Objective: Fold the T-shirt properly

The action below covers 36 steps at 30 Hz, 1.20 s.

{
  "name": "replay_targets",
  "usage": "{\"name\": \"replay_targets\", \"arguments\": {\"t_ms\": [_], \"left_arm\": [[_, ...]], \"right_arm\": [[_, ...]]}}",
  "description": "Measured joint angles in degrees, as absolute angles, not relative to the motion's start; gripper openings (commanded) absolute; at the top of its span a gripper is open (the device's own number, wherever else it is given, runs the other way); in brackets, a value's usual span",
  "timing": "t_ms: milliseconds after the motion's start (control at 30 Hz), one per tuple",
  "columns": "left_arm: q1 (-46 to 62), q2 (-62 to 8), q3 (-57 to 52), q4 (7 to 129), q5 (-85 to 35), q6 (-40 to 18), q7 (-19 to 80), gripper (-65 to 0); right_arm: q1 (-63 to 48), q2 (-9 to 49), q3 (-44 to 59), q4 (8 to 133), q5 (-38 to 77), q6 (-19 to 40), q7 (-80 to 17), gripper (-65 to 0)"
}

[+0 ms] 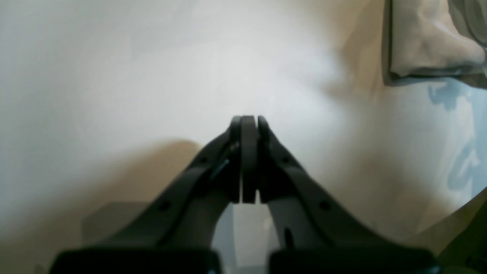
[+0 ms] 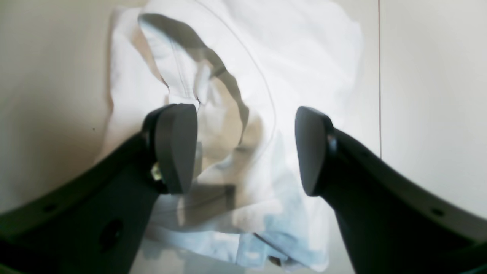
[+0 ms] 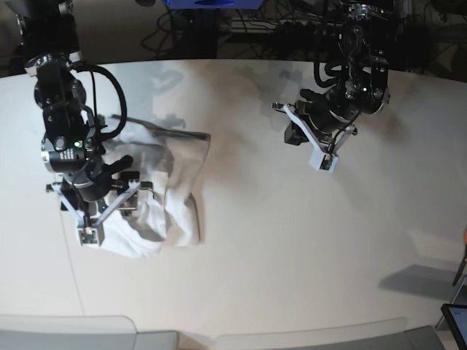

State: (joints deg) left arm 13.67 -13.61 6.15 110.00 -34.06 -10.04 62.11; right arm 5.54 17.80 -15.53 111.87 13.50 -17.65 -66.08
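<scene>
Plain white T-shirt (image 3: 164, 191) bears no print; right fingers (image 2: 179, 146) spread

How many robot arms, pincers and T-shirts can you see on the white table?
Robot arms: 2
Pincers: 2, the left pincer shut and empty, the right pincer open above the cloth
T-shirt: 1, white and crumpled
Table: 1
Total: 6

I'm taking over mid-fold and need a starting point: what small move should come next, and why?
Probably lower the right hand and close it on the T-shirt. Its fingers stand open right over the crumpled fabric, holding nothing. The left hand is shut and empty, over bare table away from the shirt.
</scene>
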Motion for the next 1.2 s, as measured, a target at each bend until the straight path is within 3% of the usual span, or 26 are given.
{"name": "replay_targets", "arguments": {"t_ms": [533,600,700,733,1200], "left_arm": [[13.65,-13.78,6.2,109.97,-34.04,-10.04,62.11,-65.0],[13.63,-13.65,6.2,109.97,-34.09,-10.04,62.11,-65.0],[13.65,-13.69,6.2,109.97,-34.04,-10.04,62.11,-65.0],[13.65,-13.67,6.2,109.97,-34.06,-10.04,62.11,-65.0],[12.84,-13.67,6.15,109.65,-34.06,-10.04,62.11,-65.0]], "right_arm": [[5.26,15.97,-15.77,104.12,13.13,-17.67,-63.9,-28.6],[5.26,15.97,-15.77,103.9,13.13,-17.67,-63.9,-37.3],[5.28,15.94,-15.77,103.9,13.34,-17.67,-63.88,-60.6],[5.28,15.94,-15.77,103.9,13.32,-17.63,-63.88,-65.0],[2.7,10.66,-15.53,112.22,12.97,-17.67,-68.4,-64.1]]}}
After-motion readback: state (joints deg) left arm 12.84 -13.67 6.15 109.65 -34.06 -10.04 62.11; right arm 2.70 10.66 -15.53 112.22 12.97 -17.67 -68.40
